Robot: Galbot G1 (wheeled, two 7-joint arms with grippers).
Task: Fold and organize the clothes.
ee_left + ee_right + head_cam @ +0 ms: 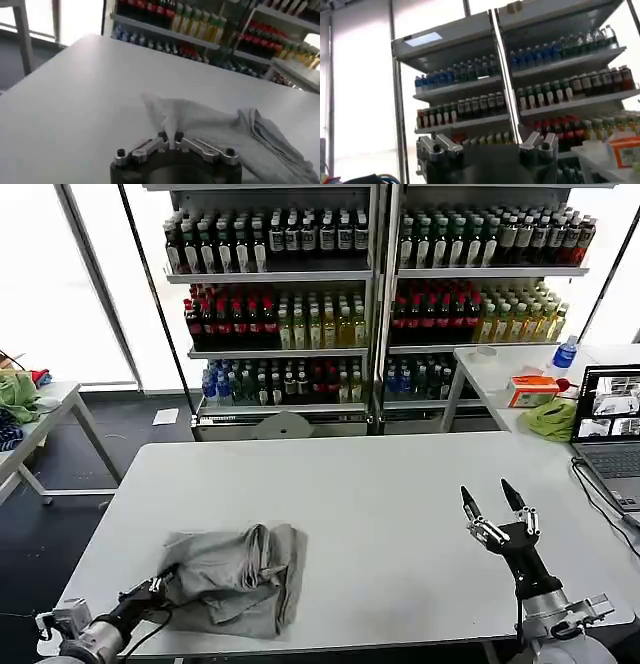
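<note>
Grey shirt (238,576) in left gripper (157,586)

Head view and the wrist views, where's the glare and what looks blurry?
Head view: bright window glare washes out the upper left, and the crumpled light grey shirt casts only soft shadow on the white table. Left wrist view: the left gripper pinches cloth, shelves behind soft. Right wrist view: backlit, hazy.
</note>
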